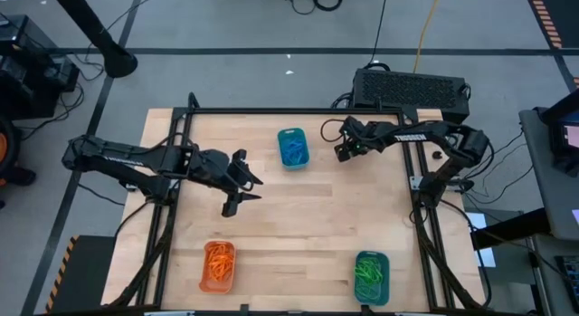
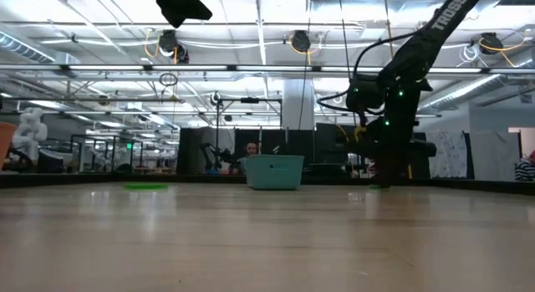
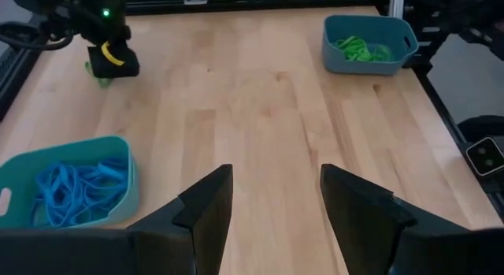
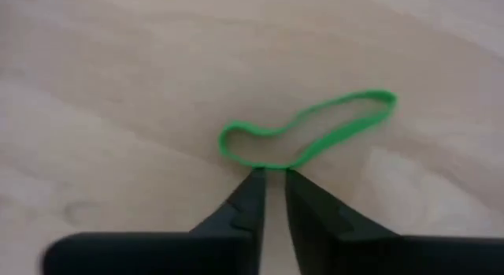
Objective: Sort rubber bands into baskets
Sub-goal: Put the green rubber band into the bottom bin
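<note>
A green rubber band [image 4: 223, 141] lies flat on the wooden table near its far right part. My right gripper [image 4: 272, 177] points down at the band, its fingers drawn almost together at the band's near edge; the left wrist view also shows this gripper [image 3: 110, 64]. My left gripper [image 3: 276, 198] hangs open above the table's left middle [image 1: 247, 183], with nothing between its fingers. Three baskets stand on the table: a teal one with blue bands [image 1: 292, 147], an orange one with orange bands [image 1: 217, 266], and a teal one with green bands [image 1: 371, 278]. My right gripper meets the green band at the strand nearest it [image 4: 272, 164], which sits right at its two fingertips with only a narrow gap between them. The fingers come steeply from above. The rest of the loop lies slack and flat on the table beyond the tips.
A black metal frame [image 1: 271, 110] borders the tabletop. A black box [image 1: 412, 88] sits behind the far right edge. Bare wood lies between the three baskets in the table's middle [image 1: 308, 216].
</note>
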You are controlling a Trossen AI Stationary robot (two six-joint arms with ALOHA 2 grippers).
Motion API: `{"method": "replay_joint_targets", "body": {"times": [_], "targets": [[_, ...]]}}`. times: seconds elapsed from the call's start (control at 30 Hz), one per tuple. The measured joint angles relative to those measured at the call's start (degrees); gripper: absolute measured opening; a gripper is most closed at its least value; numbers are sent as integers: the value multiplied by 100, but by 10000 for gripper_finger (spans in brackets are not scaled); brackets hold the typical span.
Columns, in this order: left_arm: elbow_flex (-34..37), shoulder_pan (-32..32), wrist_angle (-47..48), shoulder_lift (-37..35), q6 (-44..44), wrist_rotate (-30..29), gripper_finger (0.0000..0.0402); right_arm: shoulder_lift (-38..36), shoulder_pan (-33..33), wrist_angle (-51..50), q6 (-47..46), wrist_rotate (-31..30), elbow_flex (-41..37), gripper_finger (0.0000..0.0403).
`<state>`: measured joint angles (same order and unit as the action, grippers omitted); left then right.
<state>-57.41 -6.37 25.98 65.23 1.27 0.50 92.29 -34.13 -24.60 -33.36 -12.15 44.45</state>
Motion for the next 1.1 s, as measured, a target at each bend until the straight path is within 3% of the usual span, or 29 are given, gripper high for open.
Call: {"method": "replay_joint_targets", "body": {"times": [0.1, 0.5, 0.67, 0.93, 1.1], "targets": [[0, -43, -2, 0, 3, -62, 200, -4, -9, -17, 264, -25, -2, 8], [-2, -46, -140, 0, -25, -161, 200, -501, 48, -463, 277, 71, 177, 7], [-2, -46, -239, 0, -21, -163, 200, -405, -101, -51, 196, 492, 183, 53], [-2, -79, -214, 0, -10, -163, 200, -70, -223, 71, 250, 187, 184, 166], [-2, -88, -210, 0, -9, -163, 200, -24, -223, 132, 204, 166, 184, 199]]}}
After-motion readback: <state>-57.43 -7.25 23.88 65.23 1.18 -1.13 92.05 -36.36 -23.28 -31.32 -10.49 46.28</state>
